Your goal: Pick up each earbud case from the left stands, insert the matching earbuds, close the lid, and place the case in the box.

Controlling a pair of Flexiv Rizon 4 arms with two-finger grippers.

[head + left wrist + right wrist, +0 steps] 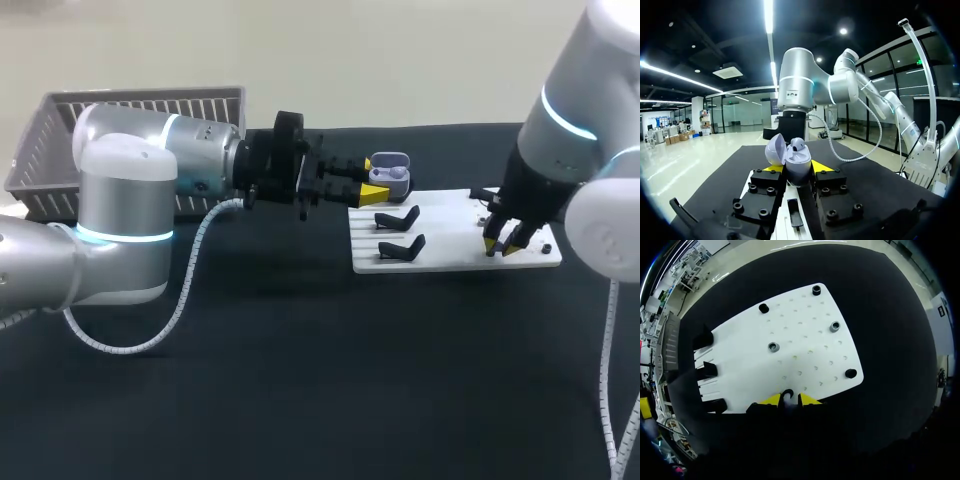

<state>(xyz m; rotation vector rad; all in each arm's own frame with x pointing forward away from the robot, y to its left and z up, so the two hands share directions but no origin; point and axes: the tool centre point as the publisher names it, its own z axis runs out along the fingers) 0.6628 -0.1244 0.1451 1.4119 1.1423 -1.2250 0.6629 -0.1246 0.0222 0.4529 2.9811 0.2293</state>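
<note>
**Earbud case** [392, 174]: pale lilac, held clear of the tabletop [300, 380] over the 11 o'clock corner of the white board [450, 245]. Its lid [775, 150] is swung open. In the head view its mouth points up toward the camera, across the tool's axis, with the lid raised toward 12 o'clock. In the left wrist view the case [799, 162] stands on end, with one pale earbud [797, 145] seated inside.

**Left tool** [368, 180]: pinches the case body from two sides.

**Black stands** [397, 218]: two, on the board at 6 o'clock of the case.

**Right tool** [505, 247]: down at the board's 4 o'clock edge, with a small dark round piece [787, 394] at its tip. It is pinching.

**Slatted grey box** [60, 140]: at 9 o'clock of the case, behind the left arm.
</note>
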